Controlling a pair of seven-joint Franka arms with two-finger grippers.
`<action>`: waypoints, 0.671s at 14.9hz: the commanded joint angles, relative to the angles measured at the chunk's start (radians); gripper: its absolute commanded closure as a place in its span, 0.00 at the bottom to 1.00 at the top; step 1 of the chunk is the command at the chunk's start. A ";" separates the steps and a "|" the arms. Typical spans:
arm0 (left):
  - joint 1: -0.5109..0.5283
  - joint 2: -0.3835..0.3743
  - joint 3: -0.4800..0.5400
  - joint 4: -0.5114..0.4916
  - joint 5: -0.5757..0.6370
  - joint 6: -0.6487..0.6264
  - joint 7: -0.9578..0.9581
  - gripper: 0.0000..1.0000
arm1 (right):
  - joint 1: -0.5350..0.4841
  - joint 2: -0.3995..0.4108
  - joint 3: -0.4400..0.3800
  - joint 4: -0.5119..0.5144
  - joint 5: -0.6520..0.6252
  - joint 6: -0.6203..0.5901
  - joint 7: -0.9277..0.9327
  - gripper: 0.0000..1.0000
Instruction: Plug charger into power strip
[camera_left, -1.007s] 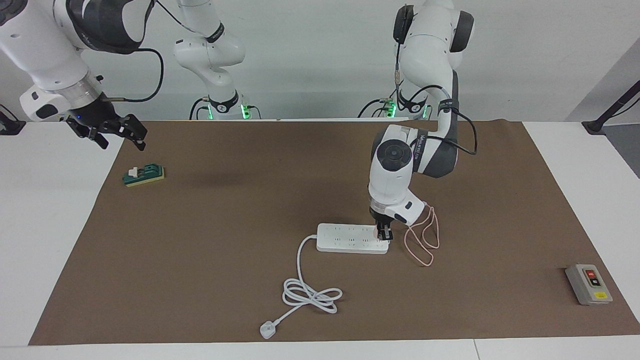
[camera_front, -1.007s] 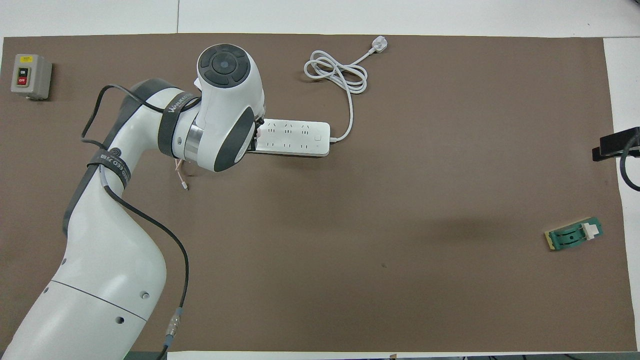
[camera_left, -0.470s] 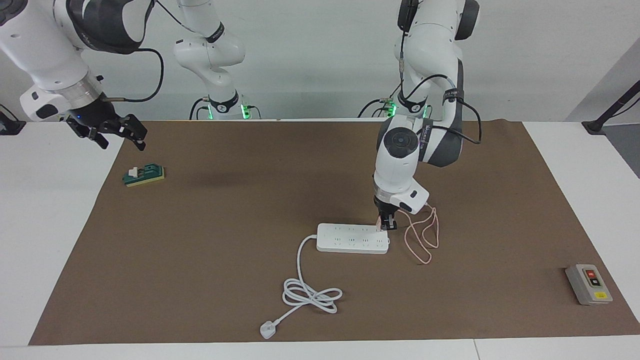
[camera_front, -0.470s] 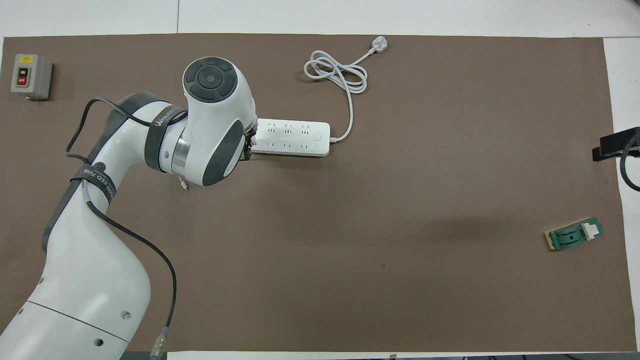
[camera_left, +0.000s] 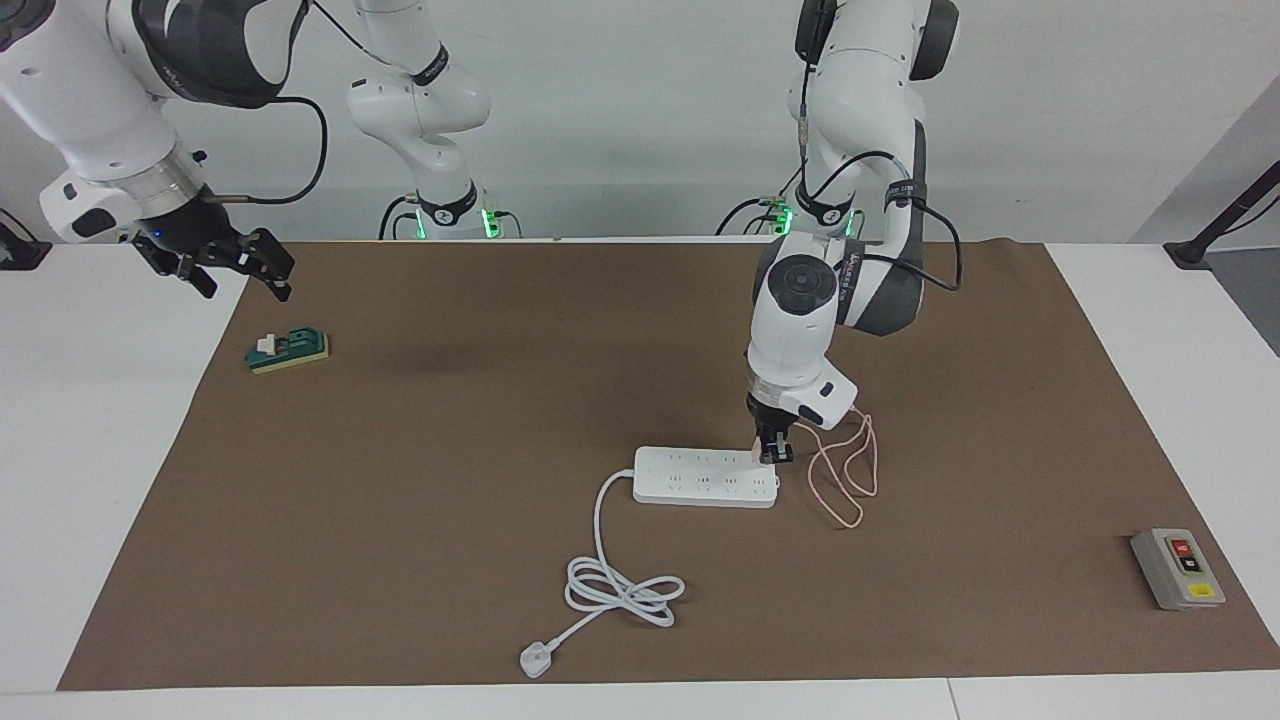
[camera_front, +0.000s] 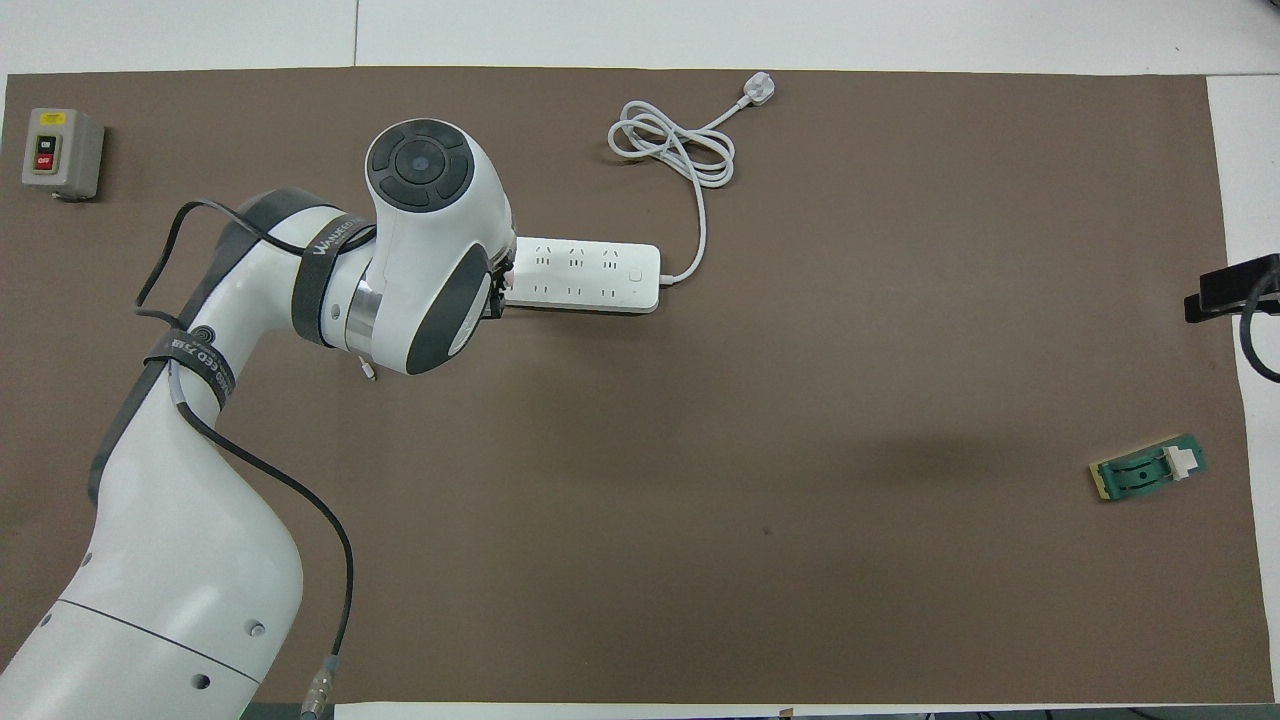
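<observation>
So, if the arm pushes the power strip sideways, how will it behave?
The power strip lies long and flat on the mat, so it would probably slide and not tip. Pushed at one end, it may turn rather than go straight. Its thick cord lies coiled and loose, so it likely drags along with little pull at first.

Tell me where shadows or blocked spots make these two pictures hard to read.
Facing view: even light, with a soft shadow on the brown mat near the green part. Overhead view: the left arm's wrist hides the left gripper and one end of the power strip.
</observation>
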 joint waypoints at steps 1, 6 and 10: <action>-0.011 -0.013 0.008 -0.028 0.023 0.024 -0.012 1.00 | -0.005 -0.014 0.006 -0.007 0.005 -0.017 0.012 0.00; -0.012 -0.008 0.008 -0.027 0.022 0.027 -0.013 1.00 | -0.005 -0.014 0.006 -0.007 0.005 -0.017 0.012 0.00; -0.020 0.012 0.008 -0.022 0.019 0.026 -0.015 1.00 | -0.005 -0.014 0.006 -0.007 0.005 -0.017 0.012 0.00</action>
